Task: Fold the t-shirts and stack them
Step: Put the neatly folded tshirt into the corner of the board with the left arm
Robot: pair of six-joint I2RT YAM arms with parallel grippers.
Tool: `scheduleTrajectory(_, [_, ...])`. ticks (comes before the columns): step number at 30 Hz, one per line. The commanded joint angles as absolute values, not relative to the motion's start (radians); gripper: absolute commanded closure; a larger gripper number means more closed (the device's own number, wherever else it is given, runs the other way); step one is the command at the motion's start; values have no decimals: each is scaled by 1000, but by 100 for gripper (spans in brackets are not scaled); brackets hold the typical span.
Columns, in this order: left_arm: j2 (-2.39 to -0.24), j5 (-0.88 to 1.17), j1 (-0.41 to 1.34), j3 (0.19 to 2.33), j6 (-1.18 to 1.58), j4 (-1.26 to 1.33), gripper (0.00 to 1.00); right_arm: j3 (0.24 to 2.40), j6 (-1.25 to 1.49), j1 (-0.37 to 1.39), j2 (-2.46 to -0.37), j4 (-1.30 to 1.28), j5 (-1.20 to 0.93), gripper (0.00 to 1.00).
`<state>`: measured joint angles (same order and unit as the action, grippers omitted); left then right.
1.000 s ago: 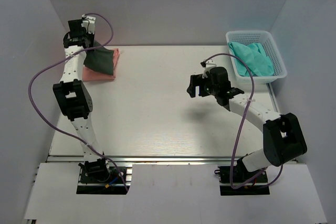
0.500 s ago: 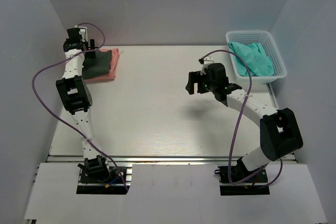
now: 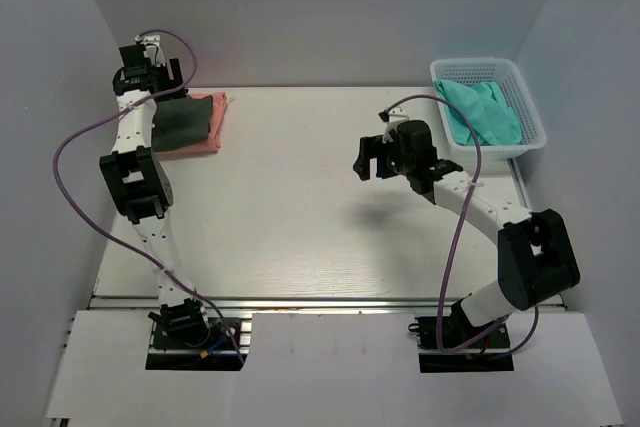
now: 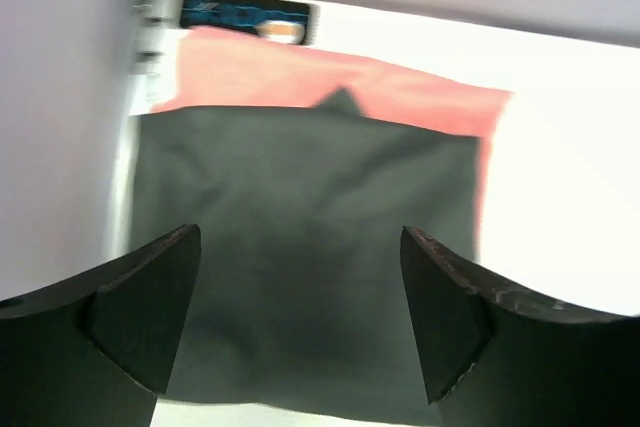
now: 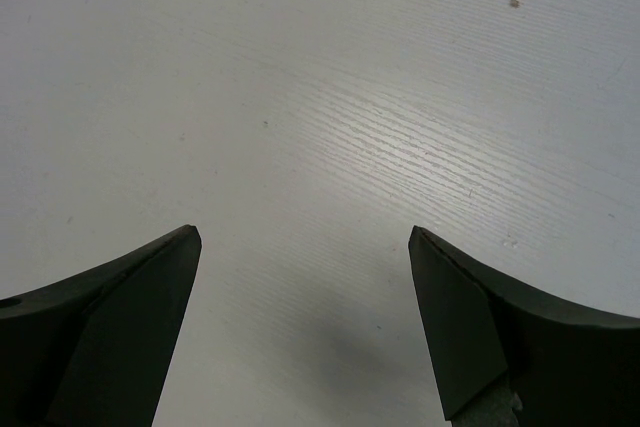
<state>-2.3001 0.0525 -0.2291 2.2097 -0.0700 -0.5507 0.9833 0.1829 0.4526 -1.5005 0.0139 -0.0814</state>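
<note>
A folded dark charcoal grey t-shirt (image 3: 185,125) (image 4: 300,247) lies flat on a folded salmon pink t-shirt (image 3: 215,112) (image 4: 400,97) at the table's far left corner. My left gripper (image 3: 160,75) (image 4: 300,235) hovers above the grey shirt, open, with nothing between its fingers. Teal green t-shirts (image 3: 482,112) lie bunched in the white basket (image 3: 480,65) at the far right. My right gripper (image 3: 365,162) (image 5: 305,234) hangs open over bare table right of centre, holding nothing.
Grey walls close in on the left, back and right. The stack sits tight against the left wall. The white table (image 3: 300,217) (image 5: 350,67) stretches between the stack and the basket. A purple cable loops off each arm.
My left gripper has opened and let go of the grey shirt, which dropped flat onto the pink one. That gripper then pulled up and back. The right gripper drifted slightly left.
</note>
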Motion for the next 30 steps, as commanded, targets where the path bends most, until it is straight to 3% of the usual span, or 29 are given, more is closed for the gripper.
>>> scheduleTrajectory(1, [-2263, 282, -230, 2179, -35, -557, 10, 974, 189, 451, -1463, 31, -91, 10])
scheduleTrajectory(2, [-2249, 310, -230, 2142, -13, -533, 9, 974, 187, 453, -1463, 31, -94, 10])
scheduleTrajectory(3, [-2235, 337, -230, 2061, -2, -473, 0, 976, 186, 449, -1468, 29, -100, 10])
scheduleTrajectory(14, [-2253, 466, -193, 1872, 23, -476, 0, 980, 190, 449, -1486, 15, -127, 10])
scheduleTrajectory(22, [-2173, 437, -175, 2068, -6, -578, 0, 991, 196, 449, -1428, 24, -159, 10])
scheduleTrajectory(30, [-1923, 437, -175, 2030, 28, -517, 0, 893, 225, 449, -1300, 77, -189, 10])
